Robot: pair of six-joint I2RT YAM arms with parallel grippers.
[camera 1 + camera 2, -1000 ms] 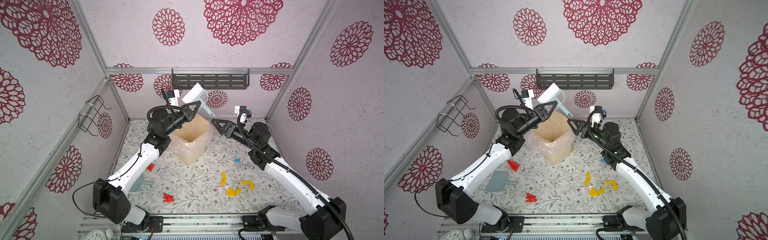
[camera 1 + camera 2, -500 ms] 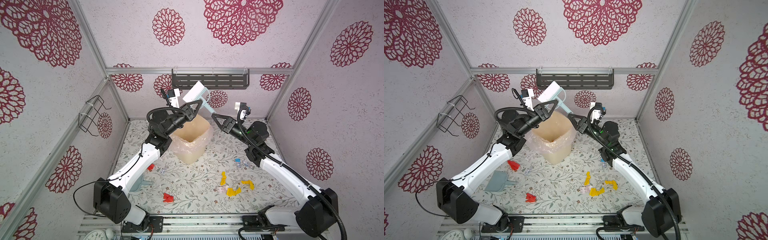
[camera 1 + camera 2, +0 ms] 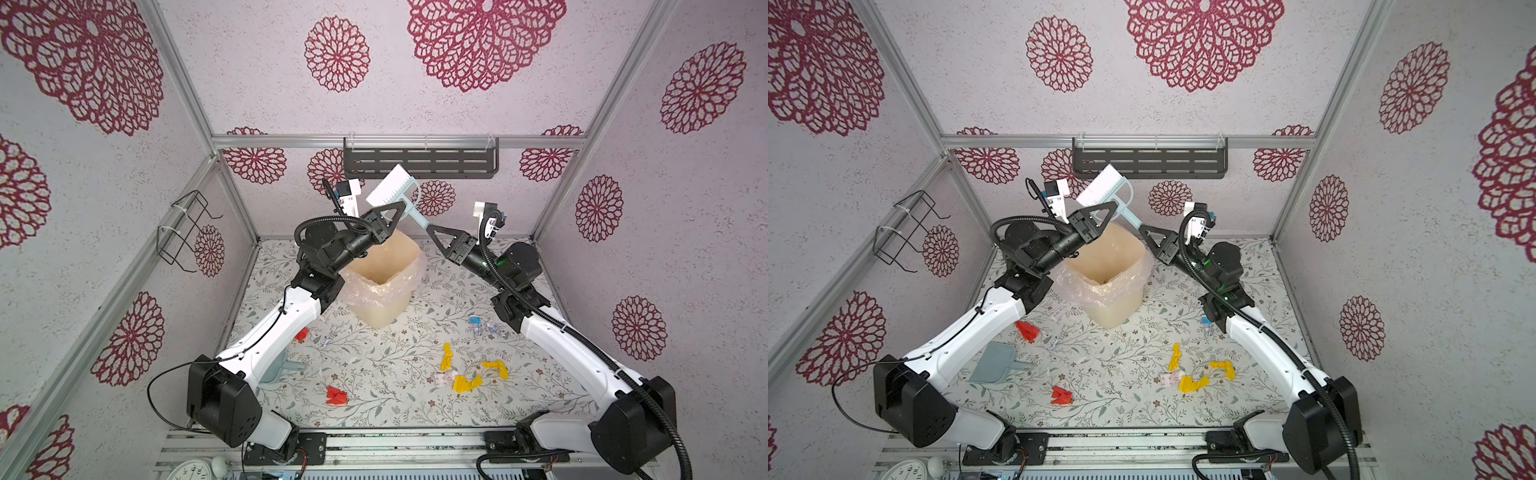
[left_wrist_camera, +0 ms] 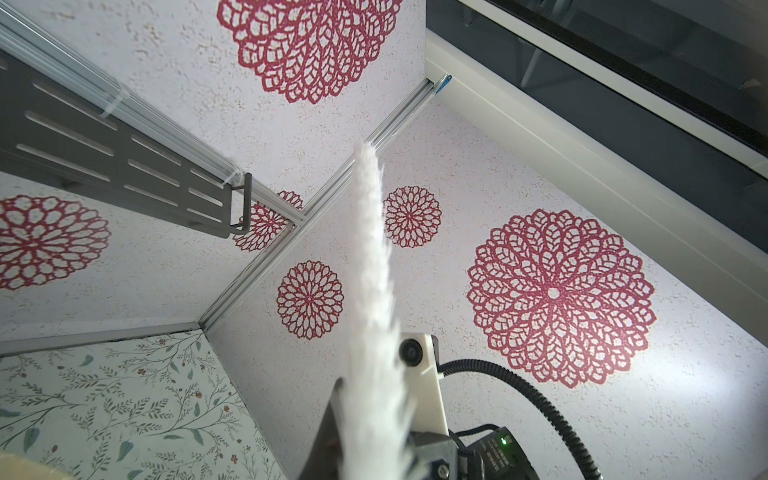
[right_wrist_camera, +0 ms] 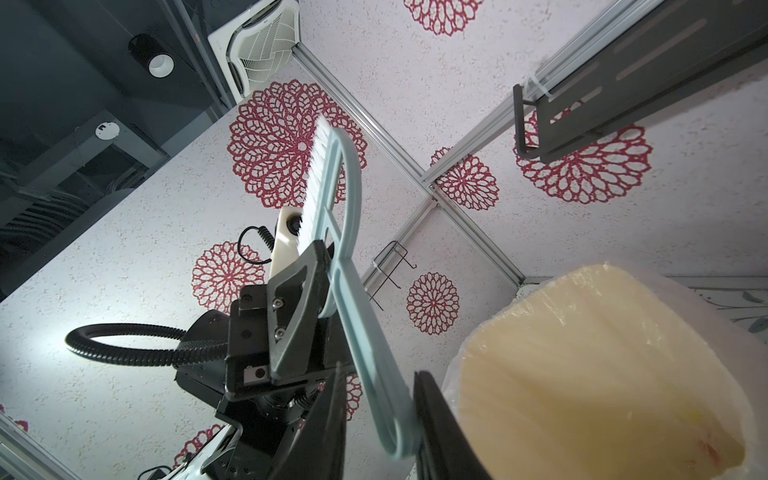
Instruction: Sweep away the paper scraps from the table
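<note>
While brush [image 3: 390, 187] hangs raised above bin [image 3: 380, 299], step in hand reads as handover, left to right. Holding now: left gripper [image 3: 395, 208] clamped on brush neck by bristles. Receiving: right gripper [image 5: 379, 370] straddles handle end, jaws part open, gap on one side, no grip yet. Unswept paper scraps [image 3: 465, 382] lie on table [image 3: 395, 365]: yellow at 4-5 o'clock from bin, red at 7 and 8. Next: right must pinch firmly before left lets go, else brush may drop.
</note>
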